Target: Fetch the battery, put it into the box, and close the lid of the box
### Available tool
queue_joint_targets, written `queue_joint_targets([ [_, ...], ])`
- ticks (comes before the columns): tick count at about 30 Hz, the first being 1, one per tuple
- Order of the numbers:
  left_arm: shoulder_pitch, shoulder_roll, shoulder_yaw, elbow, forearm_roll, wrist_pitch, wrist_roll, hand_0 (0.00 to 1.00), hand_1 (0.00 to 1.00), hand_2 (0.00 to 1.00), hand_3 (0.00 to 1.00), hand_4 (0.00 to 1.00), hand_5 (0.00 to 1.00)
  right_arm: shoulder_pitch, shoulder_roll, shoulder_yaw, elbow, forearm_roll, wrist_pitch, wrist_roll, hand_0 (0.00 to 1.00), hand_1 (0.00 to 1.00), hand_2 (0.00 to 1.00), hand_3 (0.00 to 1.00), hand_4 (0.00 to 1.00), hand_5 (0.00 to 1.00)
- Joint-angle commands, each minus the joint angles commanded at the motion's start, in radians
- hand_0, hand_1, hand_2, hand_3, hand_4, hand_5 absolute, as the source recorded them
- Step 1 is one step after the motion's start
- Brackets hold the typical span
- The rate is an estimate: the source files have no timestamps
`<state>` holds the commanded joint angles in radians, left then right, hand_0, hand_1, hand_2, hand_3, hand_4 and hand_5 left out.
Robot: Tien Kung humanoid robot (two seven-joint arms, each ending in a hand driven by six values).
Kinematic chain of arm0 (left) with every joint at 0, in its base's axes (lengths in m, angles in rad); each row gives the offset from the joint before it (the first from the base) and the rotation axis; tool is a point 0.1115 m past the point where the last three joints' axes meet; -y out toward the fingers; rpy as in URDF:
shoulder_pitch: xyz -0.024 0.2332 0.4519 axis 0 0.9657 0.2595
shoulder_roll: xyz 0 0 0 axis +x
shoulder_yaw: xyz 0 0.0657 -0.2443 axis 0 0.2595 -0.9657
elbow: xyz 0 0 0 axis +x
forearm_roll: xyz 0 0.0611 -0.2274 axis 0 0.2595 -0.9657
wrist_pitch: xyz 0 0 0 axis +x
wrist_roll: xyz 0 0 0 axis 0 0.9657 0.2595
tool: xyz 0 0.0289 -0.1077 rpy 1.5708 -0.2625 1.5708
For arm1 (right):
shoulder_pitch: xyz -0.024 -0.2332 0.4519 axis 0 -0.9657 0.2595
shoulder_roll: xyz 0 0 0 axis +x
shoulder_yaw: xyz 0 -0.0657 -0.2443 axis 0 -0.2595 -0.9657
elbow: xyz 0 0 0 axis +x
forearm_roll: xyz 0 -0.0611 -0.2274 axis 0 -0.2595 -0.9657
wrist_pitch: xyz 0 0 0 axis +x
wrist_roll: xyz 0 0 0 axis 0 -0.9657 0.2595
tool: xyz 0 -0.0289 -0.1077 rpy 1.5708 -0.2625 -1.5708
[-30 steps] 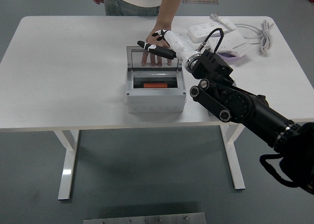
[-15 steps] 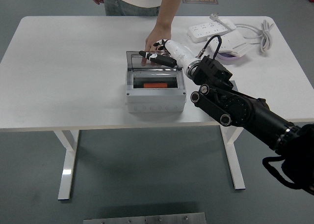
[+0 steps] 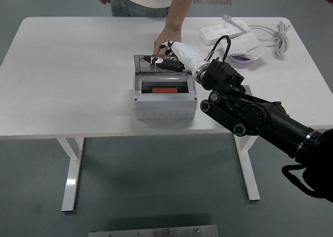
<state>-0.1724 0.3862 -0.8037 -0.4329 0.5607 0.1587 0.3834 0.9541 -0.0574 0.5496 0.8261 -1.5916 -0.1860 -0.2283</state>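
A grey box [image 3: 165, 102] stands mid-table with its clear lid [image 3: 151, 65] hinged up at the back. An orange battery [image 3: 165, 90] lies inside the box. My right hand [image 3: 165, 60] reaches from the right over the box's back edge, fingers stretched out flat against the raised lid, holding nothing. A person's hand [image 3: 164, 39] rests on the table right behind the lid. My left arm is out of view.
White power strips [image 3: 223, 31] and a coiled white cable [image 3: 278, 37] lie at the back right, next to a purple-rimmed white object [image 3: 244, 57]. The person [image 3: 145, 0] stands at the far side.
My right hand has dropped slightly and moved left, onto the raised lid. The person's hand is still right behind the lid.
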Motion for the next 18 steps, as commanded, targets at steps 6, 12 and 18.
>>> queue_joint_targets([
  [6,-0.002,-0.001,0.003,0.000,-0.005,0.001,-0.003,0.637,0.720,0.579,0.565,0.662,0.140,-0.002,-0.005,-0.007,0.004,0.004,0.013,-0.008,0.302,0.292,0.436,0.763,0.998,0.998],
  [12,-0.001,-0.001,0.001,0.000,-0.004,0.003,-0.001,0.638,0.720,0.579,0.566,0.661,0.139,-0.001,-0.007,-0.015,0.009,0.008,0.028,-0.019,0.271,0.298,0.422,0.753,0.998,0.998],
  [18,-0.001,-0.002,0.001,0.000,-0.005,0.004,-0.001,0.638,0.721,0.579,0.565,0.661,0.140,-0.002,-0.008,-0.019,0.015,0.007,0.040,-0.028,0.236,0.303,0.414,0.735,0.998,0.998],
])
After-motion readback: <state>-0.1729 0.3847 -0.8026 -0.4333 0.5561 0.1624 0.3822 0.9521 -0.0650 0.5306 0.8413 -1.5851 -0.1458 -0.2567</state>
